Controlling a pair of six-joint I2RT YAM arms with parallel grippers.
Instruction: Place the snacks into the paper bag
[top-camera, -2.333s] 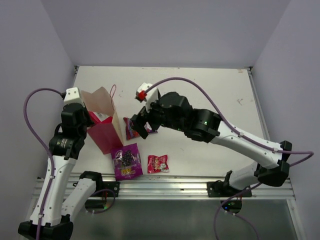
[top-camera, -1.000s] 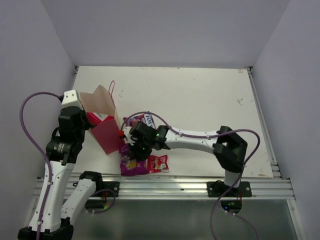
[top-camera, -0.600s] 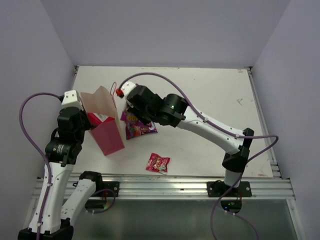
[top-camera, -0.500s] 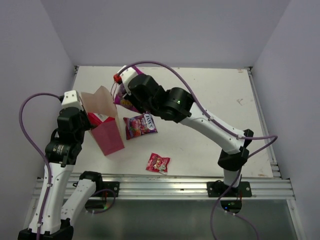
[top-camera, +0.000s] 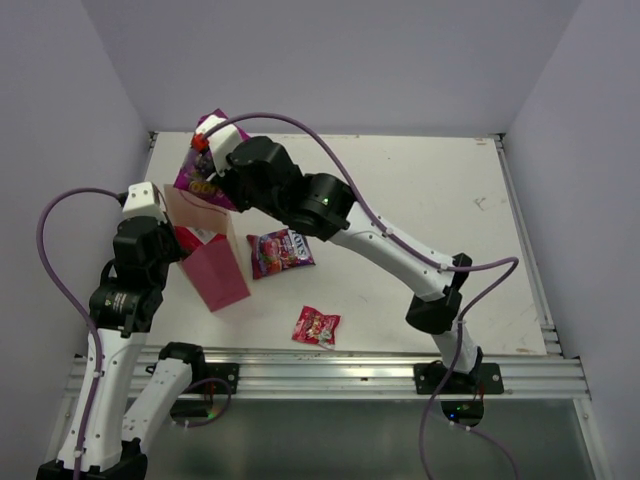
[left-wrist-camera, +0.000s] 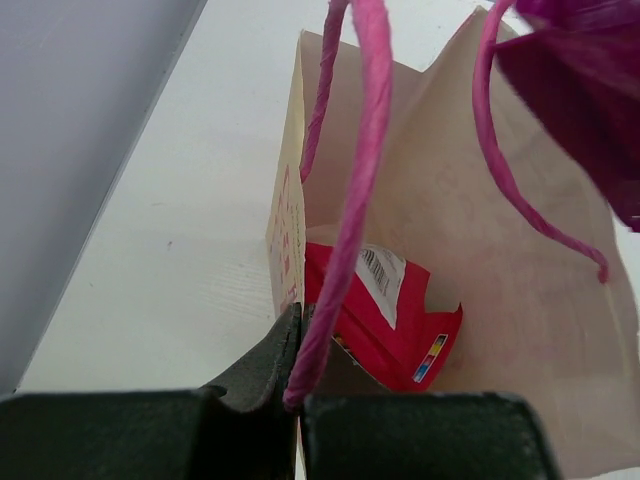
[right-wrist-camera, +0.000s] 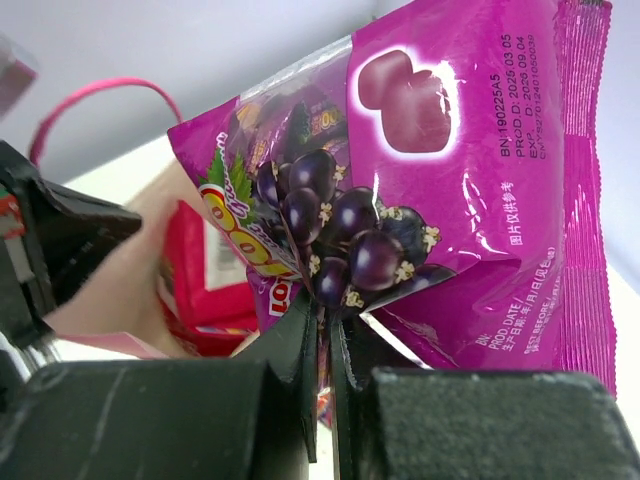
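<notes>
Already inside bag (top-camera: 215, 275): red pouch (left-wrist-camera: 390, 335). Clamped in right tool (right-wrist-camera: 325, 340), above bag's mouth at desk's (top-camera: 400, 190) far left: purple pouch (right-wrist-camera: 450, 150). Pinching bag's rim: left tool (left-wrist-camera: 298, 335). Yet to go, lying right of bag: pink packet (top-camera: 281, 250), small red packet (top-camera: 316, 326) nearer.

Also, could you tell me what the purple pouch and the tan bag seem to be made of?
The purple pouch looks like glossy plastic film: bright sheen, crinkles, a ribbed sealed edge. The paper bag looks like matte tan paper: dull, creased, no glare. Its handle may be twisted paper cord.
</notes>
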